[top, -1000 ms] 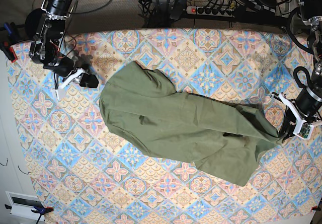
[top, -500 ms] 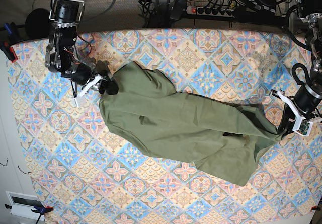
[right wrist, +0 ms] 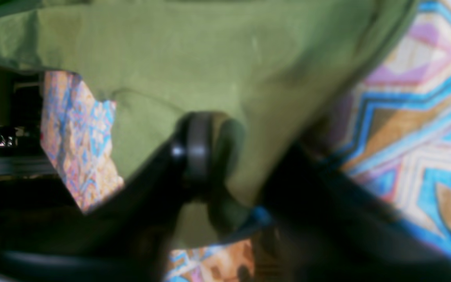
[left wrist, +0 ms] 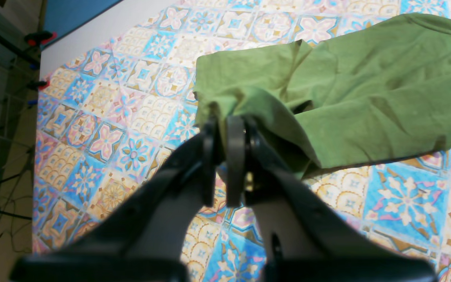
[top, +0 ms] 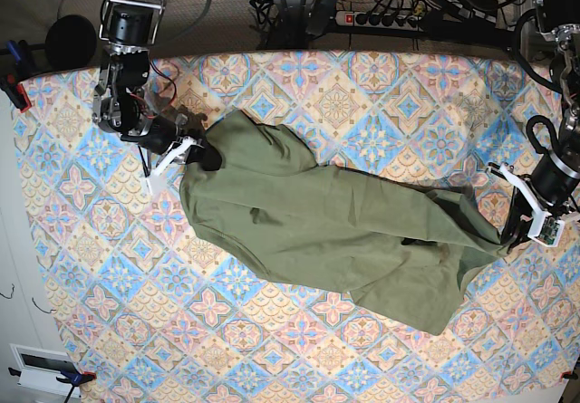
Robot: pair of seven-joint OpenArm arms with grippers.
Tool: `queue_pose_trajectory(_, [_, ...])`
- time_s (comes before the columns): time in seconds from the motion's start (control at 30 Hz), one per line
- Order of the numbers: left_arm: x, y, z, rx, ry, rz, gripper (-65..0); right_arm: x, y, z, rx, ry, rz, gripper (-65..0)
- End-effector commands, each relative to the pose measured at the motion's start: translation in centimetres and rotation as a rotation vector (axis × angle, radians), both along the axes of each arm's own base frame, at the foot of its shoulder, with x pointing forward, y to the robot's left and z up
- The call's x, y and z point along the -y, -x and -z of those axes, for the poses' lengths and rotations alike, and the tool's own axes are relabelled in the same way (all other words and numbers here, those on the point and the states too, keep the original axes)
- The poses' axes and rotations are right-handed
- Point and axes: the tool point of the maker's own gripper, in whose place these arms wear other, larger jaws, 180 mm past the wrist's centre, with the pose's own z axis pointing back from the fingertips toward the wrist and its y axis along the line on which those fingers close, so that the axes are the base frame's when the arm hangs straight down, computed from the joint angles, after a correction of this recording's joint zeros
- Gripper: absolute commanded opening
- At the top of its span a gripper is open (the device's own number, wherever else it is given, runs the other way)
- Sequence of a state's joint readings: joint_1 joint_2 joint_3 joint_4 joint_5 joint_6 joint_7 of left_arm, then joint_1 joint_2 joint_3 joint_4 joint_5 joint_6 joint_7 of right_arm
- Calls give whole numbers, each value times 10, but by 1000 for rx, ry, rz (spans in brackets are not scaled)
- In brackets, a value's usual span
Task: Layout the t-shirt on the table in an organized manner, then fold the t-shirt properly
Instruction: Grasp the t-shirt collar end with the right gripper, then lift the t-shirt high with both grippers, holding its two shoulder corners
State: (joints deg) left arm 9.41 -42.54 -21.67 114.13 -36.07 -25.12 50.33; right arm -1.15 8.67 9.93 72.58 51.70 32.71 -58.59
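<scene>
The olive-green t-shirt (top: 317, 222) lies rumpled in a diagonal band across the table (top: 109, 267), from upper left to lower right. In the base view my left gripper (top: 510, 235) sits at the shirt's right-hand tip. The left wrist view shows that gripper (left wrist: 221, 125) shut, with a fold of the t-shirt (left wrist: 366, 98) pinched at its tips. My right gripper (top: 207, 157) is at the shirt's upper-left edge. Close up, the right gripper (right wrist: 217, 156) is closing on the t-shirt (right wrist: 210, 58), with cloth bunched between its fingers above the table (right wrist: 425, 98).
A power strip (top: 385, 18) and cables lie behind the table's far edge. A red clamp (top: 16, 91) grips the left edge, and a white box (top: 41, 367) sits off the front-left corner. Patterned tablecloth (left wrist: 131, 149) surrounds the shirt on all sides.
My right gripper has travelled right from the bare cloth to the shirt's upper-left edge and is closing on it. The left gripper has stayed in place, still holding the shirt.
</scene>
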Motion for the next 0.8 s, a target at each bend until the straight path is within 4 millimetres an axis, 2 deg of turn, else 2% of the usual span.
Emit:
queue_pose_trajectory(0.0, [-2,-4,-17,51,-9,5,-650,7,-12,-15,55,-1,11,-650])
queue_pose_trajectory(0.1, [-2,-5,-17,53,-9,3,-650,10,-18,-29,100,17,7,-635])
queue_pose_trajectory(0.17, [-2,-5,-18,58,-8,4,-650,22,-25,-47,160,43,27,-640])
queue_pose_trajectory(0.33, [0,-18,-42,134,8,1,-650,49,-37,-107,324,142,51,-640])
queue_pose_trajectory(0.47, [0,-26,-60,185,10,-2,-650,68,-39,-135,398,189,96,-640])
queue_pose_trajectory(0.57, [0,-32,-76,232,10,0,-650,92,-44,-161,467,235,138,-640])
queue_pose_trajectory(0.67, [0,-36,-91,272,10,0,-650,106,-50,-194,584,203,166,-640])
queue_pose_trajectory(0.77, [0,-41,-109,321,10,0,-650,127,-56,-223,681,263,160,-641])
